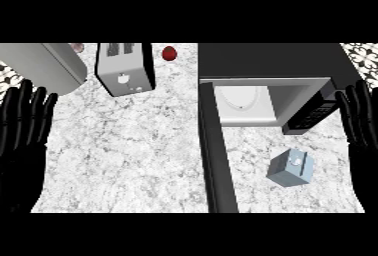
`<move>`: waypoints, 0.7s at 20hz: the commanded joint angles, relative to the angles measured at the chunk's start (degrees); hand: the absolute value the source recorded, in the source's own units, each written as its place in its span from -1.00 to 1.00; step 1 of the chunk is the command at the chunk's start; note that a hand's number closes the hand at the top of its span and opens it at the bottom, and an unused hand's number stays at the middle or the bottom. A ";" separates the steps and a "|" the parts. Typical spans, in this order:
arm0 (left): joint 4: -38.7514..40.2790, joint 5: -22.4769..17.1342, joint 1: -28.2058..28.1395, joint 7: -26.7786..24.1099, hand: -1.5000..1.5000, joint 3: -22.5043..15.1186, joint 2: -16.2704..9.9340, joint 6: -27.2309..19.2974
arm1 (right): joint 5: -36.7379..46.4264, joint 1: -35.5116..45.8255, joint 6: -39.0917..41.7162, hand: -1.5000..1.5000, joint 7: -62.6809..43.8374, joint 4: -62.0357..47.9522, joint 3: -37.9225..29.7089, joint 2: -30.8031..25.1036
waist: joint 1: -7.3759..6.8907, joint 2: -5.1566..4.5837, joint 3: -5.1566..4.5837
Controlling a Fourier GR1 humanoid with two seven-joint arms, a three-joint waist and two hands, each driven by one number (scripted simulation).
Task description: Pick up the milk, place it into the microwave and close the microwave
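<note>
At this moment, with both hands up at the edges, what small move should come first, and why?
Probably lower the right hand toward the milk carton. The carton stands untouched on the counter in front of the microwave, nearer that hand than the left hand. Both hands are open and hold nothing, and the microwave door already stands open, so grasping looks like the first step.

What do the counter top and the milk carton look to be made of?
Counter top: looks like polished stone, marble or granite, from its white surface with grey speckled veining. Milk carton: probably coated paperboard, going by its flat pale blue faces, folded edges and small round cap.
</note>
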State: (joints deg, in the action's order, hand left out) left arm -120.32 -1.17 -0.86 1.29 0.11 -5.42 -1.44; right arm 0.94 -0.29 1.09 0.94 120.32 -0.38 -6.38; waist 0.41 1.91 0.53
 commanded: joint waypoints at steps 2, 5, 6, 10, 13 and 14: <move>-6.03 3.68 -5.87 -0.25 -1.00 -4.43 2.17 -0.93 | 7.50 -3.32 -5.72 -1.00 0.61 4.37 5.45 5.43 | -0.59 -1.74 -0.54; -5.92 7.68 -4.27 1.90 -1.00 -5.05 2.13 -3.06 | 14.12 -1.75 -15.44 -1.00 -3.55 4.88 10.12 6.22 | -0.65 -1.79 -0.55; -9.81 8.61 -8.87 1.80 -1.00 -6.78 2.02 -2.52 | 17.32 -1.71 -18.81 -1.00 -7.18 7.06 13.55 6.25 | -1.05 -1.62 -0.58; -7.61 3.56 -10.95 3.91 -1.00 -11.25 5.33 -6.50 | 6.85 0.31 -18.66 -1.00 -12.15 7.44 22.12 6.33 | -0.87 -1.76 -0.57; -10.02 3.53 -19.97 -2.01 -1.00 -15.63 5.38 -6.89 | 7.39 -0.44 -17.67 -1.00 -13.20 7.84 22.18 6.35 | -0.87 -1.76 -0.57; -12.30 2.95 -20.53 -0.74 -1.00 -13.33 4.69 -4.70 | 9.86 1.48 -22.94 -1.00 -12.61 5.18 26.36 6.36 | -0.96 -1.78 -0.57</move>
State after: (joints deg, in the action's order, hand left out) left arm -129.50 2.37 -15.11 2.68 -11.57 -0.72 -7.02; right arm 8.82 -1.32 -16.35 -9.08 126.56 20.87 -0.30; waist -0.47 0.22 -0.01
